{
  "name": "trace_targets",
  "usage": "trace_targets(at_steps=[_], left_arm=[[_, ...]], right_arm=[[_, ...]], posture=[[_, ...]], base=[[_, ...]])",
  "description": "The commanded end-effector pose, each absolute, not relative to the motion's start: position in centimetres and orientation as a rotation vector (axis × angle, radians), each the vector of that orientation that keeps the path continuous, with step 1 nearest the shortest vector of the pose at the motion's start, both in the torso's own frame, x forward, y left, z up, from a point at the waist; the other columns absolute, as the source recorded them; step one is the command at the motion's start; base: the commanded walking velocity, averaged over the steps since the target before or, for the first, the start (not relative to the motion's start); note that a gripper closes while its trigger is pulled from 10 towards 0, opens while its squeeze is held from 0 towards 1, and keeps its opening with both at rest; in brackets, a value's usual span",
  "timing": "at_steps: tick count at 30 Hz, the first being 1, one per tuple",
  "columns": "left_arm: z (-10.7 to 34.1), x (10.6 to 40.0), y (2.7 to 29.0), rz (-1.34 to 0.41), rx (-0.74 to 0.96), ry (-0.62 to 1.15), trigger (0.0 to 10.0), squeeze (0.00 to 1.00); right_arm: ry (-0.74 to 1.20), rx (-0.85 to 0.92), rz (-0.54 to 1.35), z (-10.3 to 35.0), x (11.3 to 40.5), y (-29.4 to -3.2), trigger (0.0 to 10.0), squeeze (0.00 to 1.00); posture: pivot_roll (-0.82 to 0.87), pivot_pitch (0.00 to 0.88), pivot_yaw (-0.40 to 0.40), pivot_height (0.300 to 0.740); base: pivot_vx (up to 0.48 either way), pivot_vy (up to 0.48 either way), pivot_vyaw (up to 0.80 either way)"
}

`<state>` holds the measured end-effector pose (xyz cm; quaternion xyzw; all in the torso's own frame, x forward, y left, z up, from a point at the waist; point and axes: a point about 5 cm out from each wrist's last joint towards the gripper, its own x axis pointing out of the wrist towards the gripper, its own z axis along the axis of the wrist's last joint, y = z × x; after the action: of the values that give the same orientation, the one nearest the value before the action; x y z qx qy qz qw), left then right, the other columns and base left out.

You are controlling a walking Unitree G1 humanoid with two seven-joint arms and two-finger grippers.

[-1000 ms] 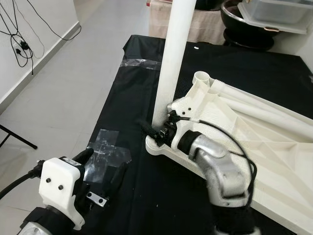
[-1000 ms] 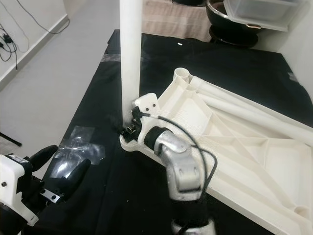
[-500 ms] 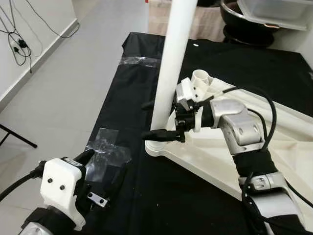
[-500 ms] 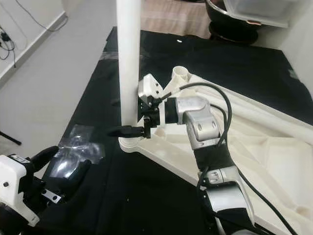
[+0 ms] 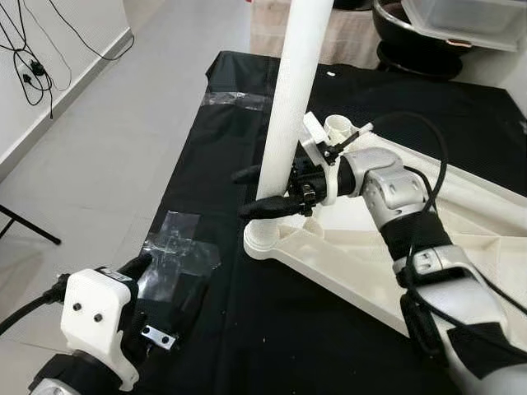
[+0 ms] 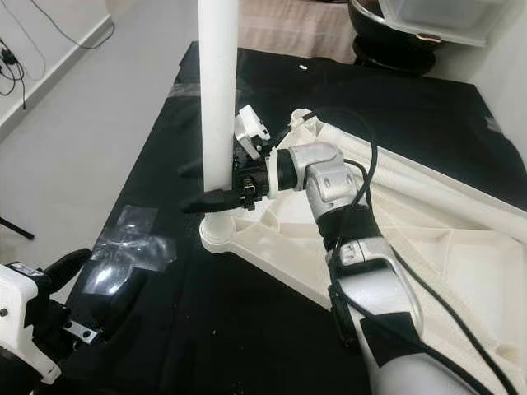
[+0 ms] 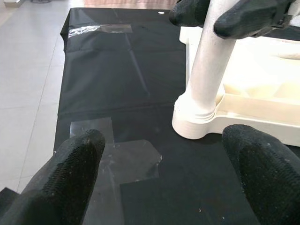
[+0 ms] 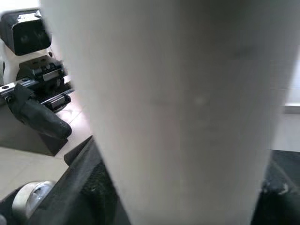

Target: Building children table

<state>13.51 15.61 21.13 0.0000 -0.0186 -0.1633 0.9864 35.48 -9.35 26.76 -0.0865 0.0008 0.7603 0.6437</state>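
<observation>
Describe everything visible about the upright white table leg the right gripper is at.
The table leg is a plain white tube, plastic by its look, smooth and matte. It stands upright, leaning slightly, with its lower end seated in the round corner socket of the white tabletop, which lies upside down on the black cloth. Its top runs out of frame. The right gripper has one black finger on each side of it above the socket; whether they press on it cannot be told. The left gripper stays low and apart.
</observation>
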Motion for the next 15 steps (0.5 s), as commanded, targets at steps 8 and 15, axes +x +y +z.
trace_targets(at_steps=[8,15], left_arm=[[20.8,13.3,15.5,-0.333,0.002,-0.018,10.0,0.0],[20.8,13.4,15.4,-0.329,-0.004,-0.023,10.0,0.0]], right_arm=[[-0.019,-0.191,1.757,26.7,35.4,-9.3,0.0,0.0],[-0.078,-0.096,1.323,21.1,32.7,-9.0,0.0,0.0]], posture=[[0.26,0.232,-0.116,0.74],[0.23,0.216,-0.133,0.74]], base=[[0.0,0.0,0.0],[0.0,0.0,0.0]])
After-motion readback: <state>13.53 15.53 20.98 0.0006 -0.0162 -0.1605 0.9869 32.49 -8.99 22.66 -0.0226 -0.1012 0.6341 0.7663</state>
